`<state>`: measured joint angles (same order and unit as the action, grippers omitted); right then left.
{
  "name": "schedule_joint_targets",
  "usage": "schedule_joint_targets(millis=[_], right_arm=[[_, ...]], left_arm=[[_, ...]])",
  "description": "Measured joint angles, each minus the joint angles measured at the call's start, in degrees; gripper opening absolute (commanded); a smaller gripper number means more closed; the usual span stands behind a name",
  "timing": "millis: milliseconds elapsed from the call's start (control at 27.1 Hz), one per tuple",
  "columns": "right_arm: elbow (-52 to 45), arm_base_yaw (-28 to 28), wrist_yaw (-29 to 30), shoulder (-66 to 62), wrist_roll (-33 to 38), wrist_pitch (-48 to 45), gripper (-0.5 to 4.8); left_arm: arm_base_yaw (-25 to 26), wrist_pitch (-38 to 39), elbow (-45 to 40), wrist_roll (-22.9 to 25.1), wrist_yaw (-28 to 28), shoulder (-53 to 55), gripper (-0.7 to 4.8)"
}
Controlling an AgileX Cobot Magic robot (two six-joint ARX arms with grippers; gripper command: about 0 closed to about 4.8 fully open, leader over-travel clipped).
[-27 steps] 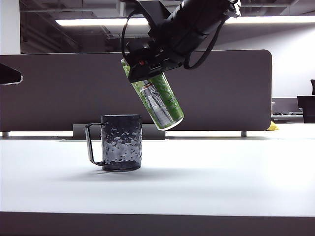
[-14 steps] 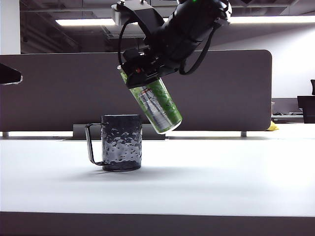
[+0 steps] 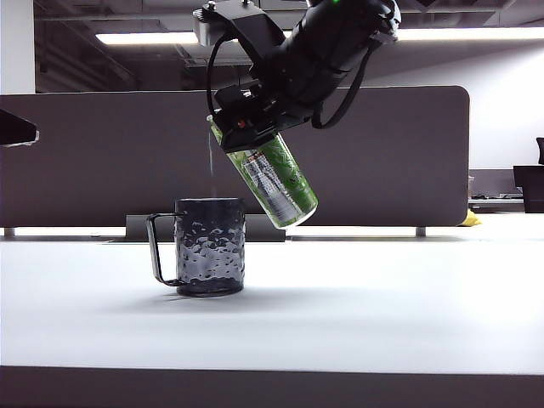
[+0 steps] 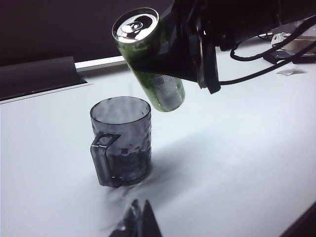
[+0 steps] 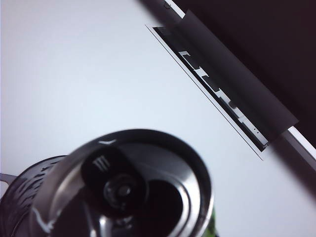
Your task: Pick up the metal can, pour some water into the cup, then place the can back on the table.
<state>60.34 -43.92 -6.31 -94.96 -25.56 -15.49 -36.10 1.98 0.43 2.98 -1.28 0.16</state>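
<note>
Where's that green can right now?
In the exterior view the metal can hangs tilted in the right pincer, above and just right of the cup, clear of the table.

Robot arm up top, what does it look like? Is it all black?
Mostly. The right arm is thick, rounded and glossy black, with black cables looping beside it. Its right pincer is boxy and black with a small red spot. The left pincer shows only dark pointed tips.
</note>
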Motion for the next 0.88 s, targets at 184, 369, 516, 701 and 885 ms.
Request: schedule_joint_targets(millis=[184, 369, 516, 701, 885], right_arm=[[0.07, 0.0, 0.02, -0.04, -1.09, 0.0, 2.33], [1.33, -0.02, -0.04, -0.5, -2.25, 1.38, 2.33], [2.27, -0.15, -0.04, -1.07, -2.62, 2.32, 2.33], [2.8, -0.46, -0.02, -1.07, -2.97, 3.1, 2.33], [2.84, -0.44, -0.07, -1.07, -3.06, 3.43, 2.33]], left_arm=[[0.0, 0.0, 0.0, 0.0, 0.0, 0.0, -0.05], [0.0, 0.0, 0.0, 0.0, 0.0, 0.0, -0.05], [0.02, 0.0, 0.0, 0.0, 0.0, 0.0, -0.05], [0.02, 0.0, 0.0, 0.0, 0.0, 0.0, -0.05], [0.0, 0.0, 0.0, 0.0, 0.0, 0.0, -0.05]])
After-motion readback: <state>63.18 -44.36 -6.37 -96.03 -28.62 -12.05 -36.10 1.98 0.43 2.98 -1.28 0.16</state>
